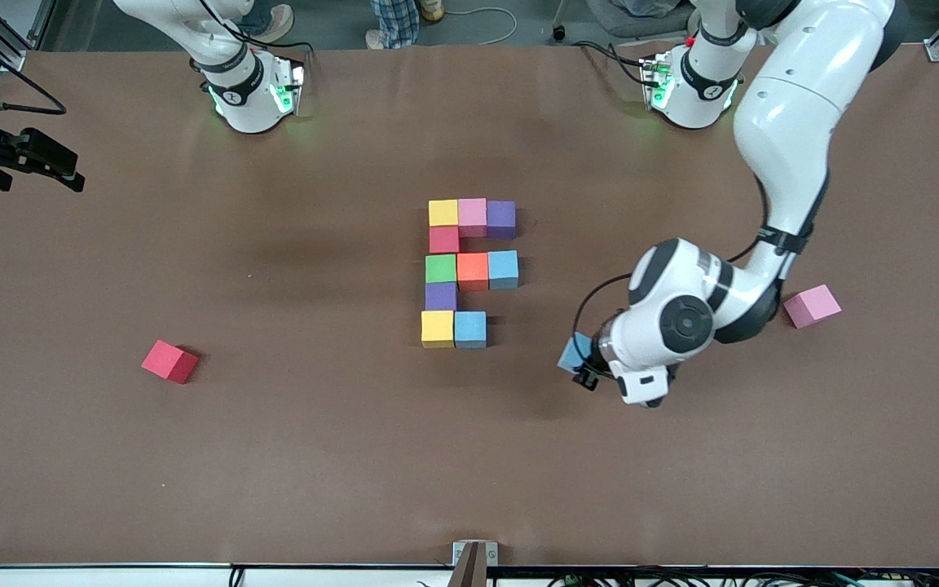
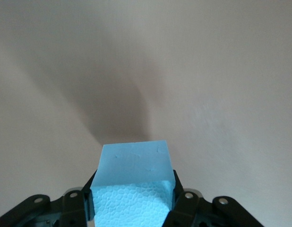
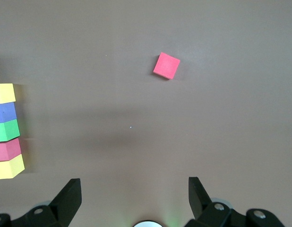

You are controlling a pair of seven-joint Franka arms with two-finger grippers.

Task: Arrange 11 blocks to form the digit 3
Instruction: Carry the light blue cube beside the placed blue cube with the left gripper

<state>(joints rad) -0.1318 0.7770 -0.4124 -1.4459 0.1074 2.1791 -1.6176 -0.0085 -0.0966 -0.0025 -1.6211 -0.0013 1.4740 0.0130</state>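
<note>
- We count ten cubes in the digit 3 [image 1: 469, 273]; its nearest bar lacks one.
- Left end effector [image 2: 132, 208] grips a light blue block [image 2: 134, 177].
- Right end effector [image 3: 134, 196] waits, wide apart.

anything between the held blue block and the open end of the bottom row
No: bare table between the light blue block in the left gripper and the bottom row's blue cube, front view.

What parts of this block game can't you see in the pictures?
- Front view: the left gripper is hidden under its own arm; only a corner of its light blue block shows.
- Left wrist view: the bottom edge cuts off the light blue block and the finger bases.
- Right wrist view: the picture's edge cuts off most of the digit 3.
- Front view: the right gripper is partly cut off at the edge.
</note>
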